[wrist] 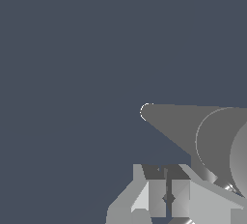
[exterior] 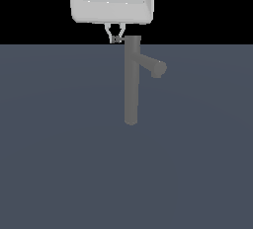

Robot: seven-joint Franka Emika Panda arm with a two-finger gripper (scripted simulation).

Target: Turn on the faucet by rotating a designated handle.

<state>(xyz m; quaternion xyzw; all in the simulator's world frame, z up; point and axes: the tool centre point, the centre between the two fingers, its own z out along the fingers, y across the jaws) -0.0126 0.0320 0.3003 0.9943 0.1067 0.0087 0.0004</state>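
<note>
Pale grey fingertips of the gripper (exterior: 115, 37) are drawn almost together, leaving a narrow gap beside the top of the faucet (exterior: 131, 82), on the exterior view's left. Something small and dark sits at the tips, but whether the handle is pinched there cannot be told; the thin rod is not clearly resolved in either view. In the wrist view the two fingers (wrist: 155, 196) are seen close together with a dark sliver between them, and the faucet's column (wrist: 176, 124) stretches away just beside them. A slip is judged the main risk: with so little of the handle between the tips, a sideways push could be lost off the rod's end, and the handle left unturned. A knock of the white gripper body against the column's cap is also possible, since the two are very near. The faucet stands upright on a flat blue-grey floor (exterior: 59, 149), a slim matte grey column with a short thick spout (exterior: 152, 65) angled off near its top towards the exterior view's right.
</note>
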